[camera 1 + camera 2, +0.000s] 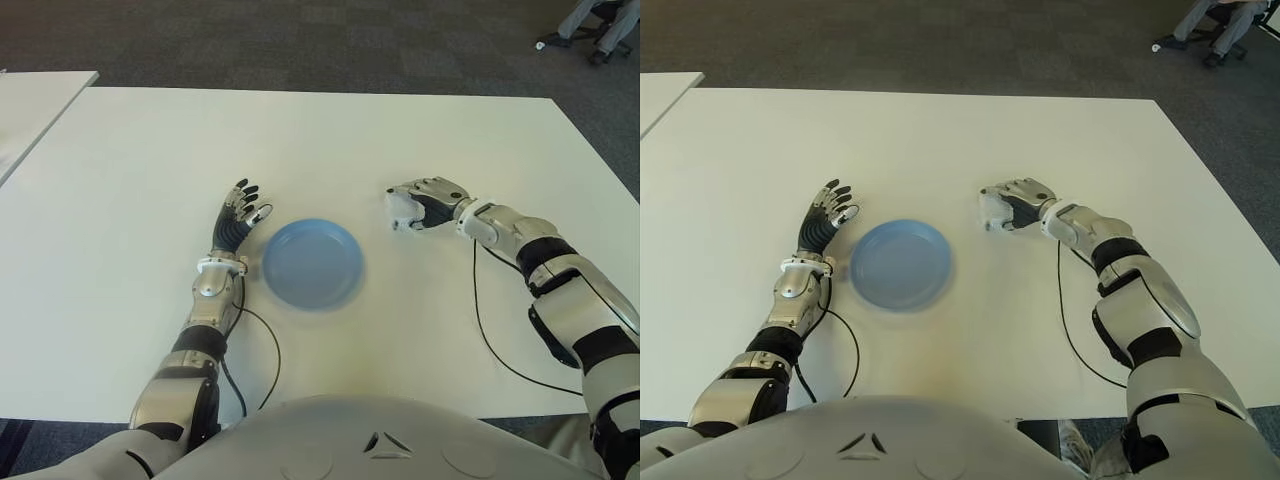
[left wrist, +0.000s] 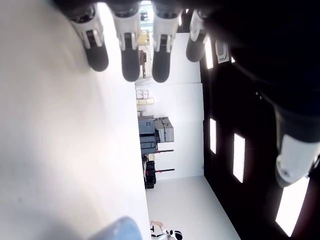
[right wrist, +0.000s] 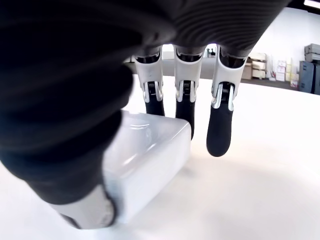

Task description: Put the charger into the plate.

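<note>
The right hand's (image 1: pixel 428 202) dark-tipped fingers (image 3: pixel 218 131) are curling over a glossy white, round-cornered block, the charger (image 3: pixel 145 162), while the thumb is pressing its near side; the charger is sitting on the smooth white tabletop (image 1: pixel 330 150). Just beside these fingers, toward the left hand, a shallow round blue plate (image 1: pixel 312 263) is lying. The left hand (image 1: pixel 238 219), fingers spread and holding nothing, is showing just left of the plate.
</note>
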`<state>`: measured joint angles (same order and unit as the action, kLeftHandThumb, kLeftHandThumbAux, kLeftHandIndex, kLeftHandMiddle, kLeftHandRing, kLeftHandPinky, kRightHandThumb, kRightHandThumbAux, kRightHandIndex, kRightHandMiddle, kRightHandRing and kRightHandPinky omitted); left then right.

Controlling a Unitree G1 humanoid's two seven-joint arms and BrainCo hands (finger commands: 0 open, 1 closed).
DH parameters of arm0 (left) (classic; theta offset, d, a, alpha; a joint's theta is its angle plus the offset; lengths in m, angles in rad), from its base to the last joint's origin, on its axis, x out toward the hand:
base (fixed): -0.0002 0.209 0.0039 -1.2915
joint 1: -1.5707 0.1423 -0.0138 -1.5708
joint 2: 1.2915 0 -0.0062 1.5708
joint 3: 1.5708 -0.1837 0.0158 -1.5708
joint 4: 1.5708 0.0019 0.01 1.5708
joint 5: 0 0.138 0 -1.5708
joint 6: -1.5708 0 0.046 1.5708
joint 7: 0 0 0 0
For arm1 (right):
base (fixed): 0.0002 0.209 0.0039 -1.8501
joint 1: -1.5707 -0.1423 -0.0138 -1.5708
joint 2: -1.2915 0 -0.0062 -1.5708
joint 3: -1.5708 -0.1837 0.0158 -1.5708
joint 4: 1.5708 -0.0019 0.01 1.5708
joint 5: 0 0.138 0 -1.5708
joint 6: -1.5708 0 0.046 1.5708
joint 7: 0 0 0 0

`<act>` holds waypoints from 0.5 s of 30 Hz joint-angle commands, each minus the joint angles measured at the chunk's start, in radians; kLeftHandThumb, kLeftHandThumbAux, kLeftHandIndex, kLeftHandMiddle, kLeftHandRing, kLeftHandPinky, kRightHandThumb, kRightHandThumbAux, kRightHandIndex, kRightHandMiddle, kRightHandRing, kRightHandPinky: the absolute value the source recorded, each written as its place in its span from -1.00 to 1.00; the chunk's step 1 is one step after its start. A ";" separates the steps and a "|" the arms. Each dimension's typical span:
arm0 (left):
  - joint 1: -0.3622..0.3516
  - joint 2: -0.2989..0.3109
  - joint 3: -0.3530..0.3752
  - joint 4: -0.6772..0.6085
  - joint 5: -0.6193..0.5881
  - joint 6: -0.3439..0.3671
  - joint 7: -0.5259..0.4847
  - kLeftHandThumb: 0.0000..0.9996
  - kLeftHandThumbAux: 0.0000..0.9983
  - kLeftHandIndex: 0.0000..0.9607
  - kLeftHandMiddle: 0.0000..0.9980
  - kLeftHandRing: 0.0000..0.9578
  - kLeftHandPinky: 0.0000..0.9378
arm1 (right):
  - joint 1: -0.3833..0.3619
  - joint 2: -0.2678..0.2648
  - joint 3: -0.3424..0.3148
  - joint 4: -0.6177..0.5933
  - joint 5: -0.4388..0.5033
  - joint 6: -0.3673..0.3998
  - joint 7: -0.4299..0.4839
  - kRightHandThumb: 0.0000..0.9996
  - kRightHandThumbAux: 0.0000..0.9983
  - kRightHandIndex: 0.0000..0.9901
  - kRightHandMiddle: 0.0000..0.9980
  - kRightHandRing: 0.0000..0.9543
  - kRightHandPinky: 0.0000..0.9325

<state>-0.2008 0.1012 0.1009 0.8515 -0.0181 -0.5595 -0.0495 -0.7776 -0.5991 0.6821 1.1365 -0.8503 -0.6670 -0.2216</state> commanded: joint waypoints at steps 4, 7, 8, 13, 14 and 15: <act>0.054 -0.014 -0.006 0.059 0.012 0.042 0.014 -1.00 0.12 -0.80 -0.62 -0.63 -0.69 | 0.049 0.012 -0.074 -0.088 0.036 0.064 -0.075 0.44 0.43 -0.13 0.49 0.57 0.66; 0.054 -0.016 -0.005 0.060 0.011 0.041 0.015 -1.00 0.12 -0.79 -0.61 -0.63 -0.68 | 0.061 0.020 -0.100 -0.127 0.054 0.082 -0.071 0.46 0.43 -0.12 0.58 0.65 0.73; 0.053 -0.017 -0.005 0.061 0.011 0.040 0.015 -1.00 0.12 -0.79 -0.61 -0.63 -0.68 | 0.065 0.022 -0.109 -0.139 0.060 0.088 -0.067 0.47 0.42 -0.11 0.62 0.68 0.75; 0.049 -0.019 -0.003 0.066 0.009 0.041 0.016 -1.00 0.12 -0.79 -0.61 -0.63 -0.68 | 0.078 0.021 -0.144 -0.221 0.090 0.105 -0.014 0.48 0.42 -0.11 0.69 0.74 0.78; 0.049 -0.020 -0.003 0.066 0.009 0.042 0.016 -1.00 0.12 -0.80 -0.62 -0.63 -0.68 | 0.080 0.020 -0.150 -0.237 0.097 0.107 -0.002 0.48 0.42 -0.11 0.70 0.76 0.78; 0.049 -0.020 -0.003 0.066 0.009 0.045 0.015 -1.00 0.12 -0.80 -0.62 -0.63 -0.69 | 0.083 0.018 -0.157 -0.255 0.105 0.107 0.012 0.48 0.42 -0.11 0.70 0.76 0.78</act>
<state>-0.2040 0.0961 0.1010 0.8571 -0.0175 -0.5633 -0.0490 -0.7145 -0.5837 0.5436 0.9262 -0.7702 -0.5705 -0.2504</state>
